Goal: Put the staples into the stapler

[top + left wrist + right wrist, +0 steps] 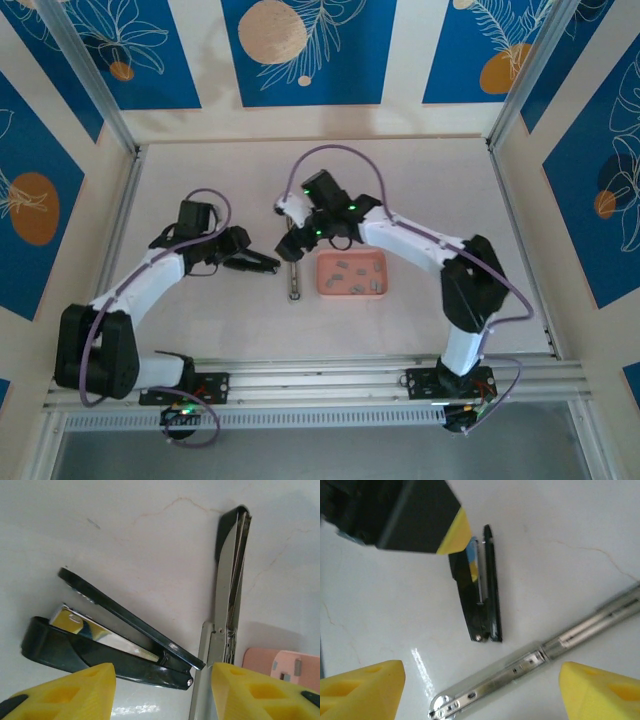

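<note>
Stapler (pixel 293 281): lying on your surface, just left of tray (pixel 352 294).
Staples (pixel 345 268): loose inside tray.
Left gripper (pixel 162 690): apart, empty, left of tray.
Right gripper (pixel 480 690): apart, empty.

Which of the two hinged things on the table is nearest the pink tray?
The pale stapler, opened out straight beside the tray; the shorter black piece lies spread in a V farther away.

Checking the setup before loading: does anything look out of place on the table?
A small black hinged piece lies splayed open beside the stapler, not touching it. It could be a detached part, but I cannot tell.
</note>
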`<move>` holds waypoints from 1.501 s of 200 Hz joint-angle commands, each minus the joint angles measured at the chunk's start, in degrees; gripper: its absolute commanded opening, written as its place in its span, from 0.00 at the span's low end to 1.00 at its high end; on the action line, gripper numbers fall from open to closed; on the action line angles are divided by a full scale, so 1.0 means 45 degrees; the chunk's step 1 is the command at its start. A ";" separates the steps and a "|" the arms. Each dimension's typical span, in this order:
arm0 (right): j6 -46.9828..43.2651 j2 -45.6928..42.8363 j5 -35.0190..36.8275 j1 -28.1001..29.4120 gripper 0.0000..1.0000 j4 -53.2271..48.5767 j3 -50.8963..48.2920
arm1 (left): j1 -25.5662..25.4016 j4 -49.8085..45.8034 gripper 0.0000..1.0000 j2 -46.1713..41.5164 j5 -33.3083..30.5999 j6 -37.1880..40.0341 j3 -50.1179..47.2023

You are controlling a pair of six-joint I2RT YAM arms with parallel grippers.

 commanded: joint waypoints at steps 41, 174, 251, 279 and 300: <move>-0.3082 0.3585 0.0511 0.0899 0.86 -0.1743 0.3125 | 0.2293 0.2033 0.52 -0.1370 0.1504 -0.0688 -0.1927; -0.3817 0.6910 0.1275 0.1779 0.82 -0.1860 0.5207 | 0.3281 0.2706 0.52 -0.1166 0.2329 -0.0672 -0.2537; -0.3786 0.6436 0.1303 0.1721 0.38 -0.0451 0.4412 | 0.3309 0.2774 0.51 -0.1500 0.2762 -0.0465 -0.2497; -0.3320 0.5194 0.0668 0.1467 0.29 0.1089 0.3091 | 0.3311 0.2847 0.49 -0.1789 0.3229 -0.0308 -0.2463; -0.2632 0.4023 0.0589 0.1281 0.28 0.2663 0.1795 | 0.3300 0.3217 0.49 -0.2022 0.4050 -0.0371 -0.2436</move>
